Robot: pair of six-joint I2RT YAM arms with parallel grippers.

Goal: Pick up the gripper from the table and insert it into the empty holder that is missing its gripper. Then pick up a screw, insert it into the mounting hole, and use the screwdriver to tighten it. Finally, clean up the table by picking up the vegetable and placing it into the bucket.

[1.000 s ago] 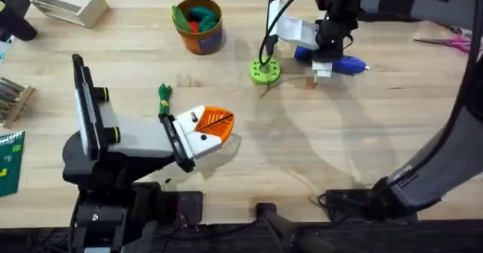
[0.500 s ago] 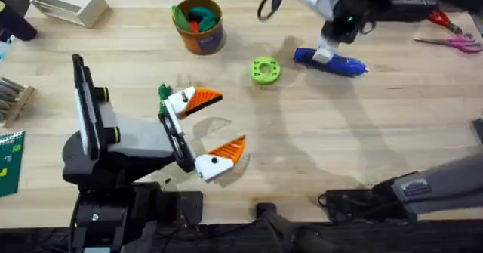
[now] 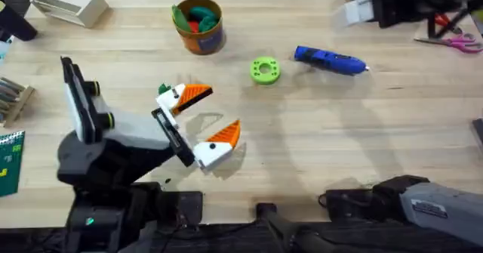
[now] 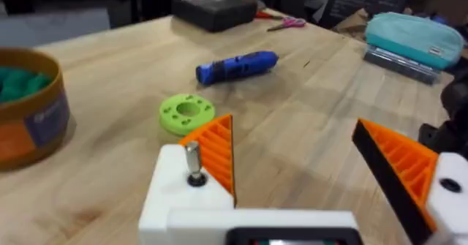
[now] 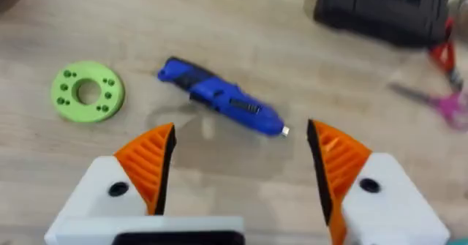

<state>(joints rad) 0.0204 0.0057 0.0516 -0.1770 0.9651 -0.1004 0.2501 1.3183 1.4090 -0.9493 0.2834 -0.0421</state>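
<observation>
The left end effector sits at the lower left of the overhead view, low over the desk, its white fingers with orange ribbed pads spread wide apart and holding nothing. A slim dark-green vegetable lies just beside its upper finger. The right end effector is up at the top right of the overhead view, its orange-padded fingers likewise spread apart and empty; its wrist view looks down on the blue screwdriver, which lies flat on the desk in the upper right. A bright green ring-shaped disc rests near the screwdriver's blunt end, apart from it. The orange bucket stands at upper centre, with green and red pieces inside.
</observation>
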